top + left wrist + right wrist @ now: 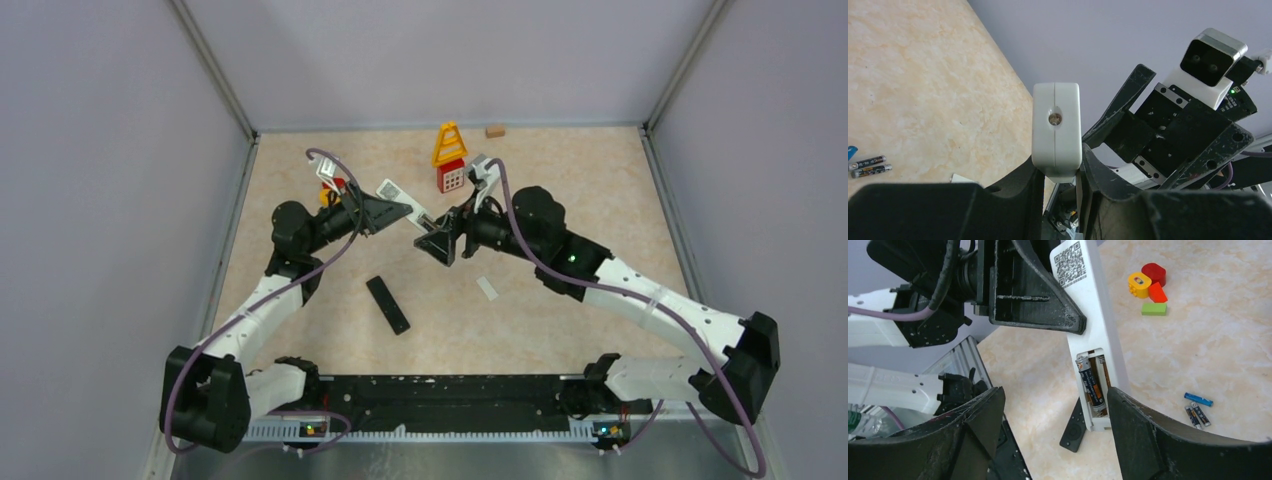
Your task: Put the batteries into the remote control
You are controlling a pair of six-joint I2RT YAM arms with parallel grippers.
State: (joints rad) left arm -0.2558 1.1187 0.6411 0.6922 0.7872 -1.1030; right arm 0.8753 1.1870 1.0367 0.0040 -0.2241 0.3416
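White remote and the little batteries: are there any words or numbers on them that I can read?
No words can be read anywhere.
White remote: a QR code sticker, only a pattern, no letters.
Battery inside the remote: print too blurred to read.
Loose batteries: print too small to read.

I count: one white plastic remote (1098,335); one slim black remote (388,304); one blue-wrapped battery (1198,399); three dark cylindrical batteries (1090,385); four bright plastic blocks (1154,309) in one cluster.

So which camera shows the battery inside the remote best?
The right wrist view: the battery sits plainly inside the opened remote. The left wrist view shows only the remote's end, the top view a tiny remote; neither shows that battery.
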